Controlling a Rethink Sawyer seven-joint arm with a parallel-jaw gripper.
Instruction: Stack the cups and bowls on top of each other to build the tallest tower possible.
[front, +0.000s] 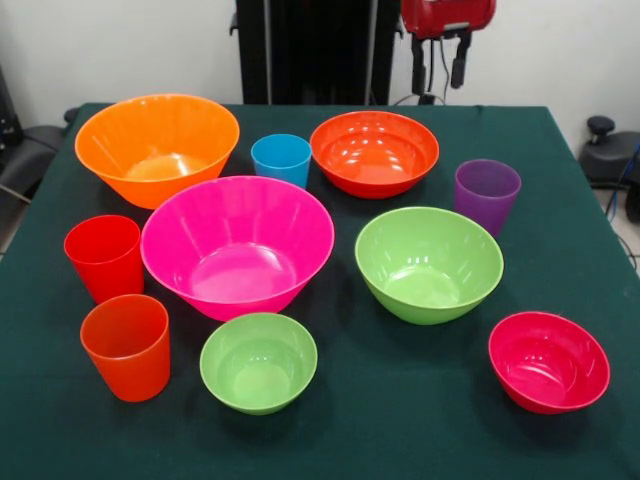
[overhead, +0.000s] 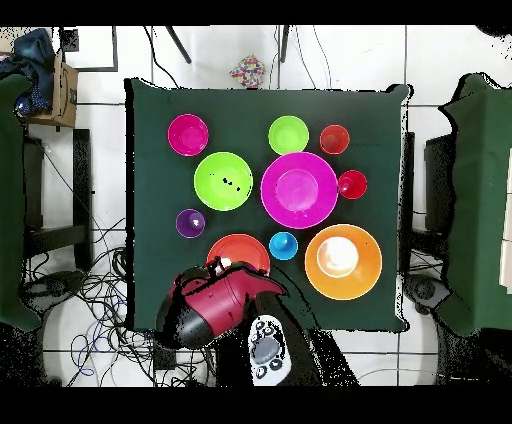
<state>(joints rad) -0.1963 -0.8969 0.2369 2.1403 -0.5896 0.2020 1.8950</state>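
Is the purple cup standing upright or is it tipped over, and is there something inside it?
Upright and empty. In the front view the purple cup stands on its base with its open mouth up; the overhead view shows only its bare bottom inside.

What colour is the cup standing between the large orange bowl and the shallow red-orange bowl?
Blue. The cup shows best in the front view.

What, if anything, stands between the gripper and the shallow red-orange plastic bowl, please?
Nothing visible. The gripper hangs at the table's far edge, just behind the shallow red-orange plastic bowl; the small blue plastic cup stands off to one side.
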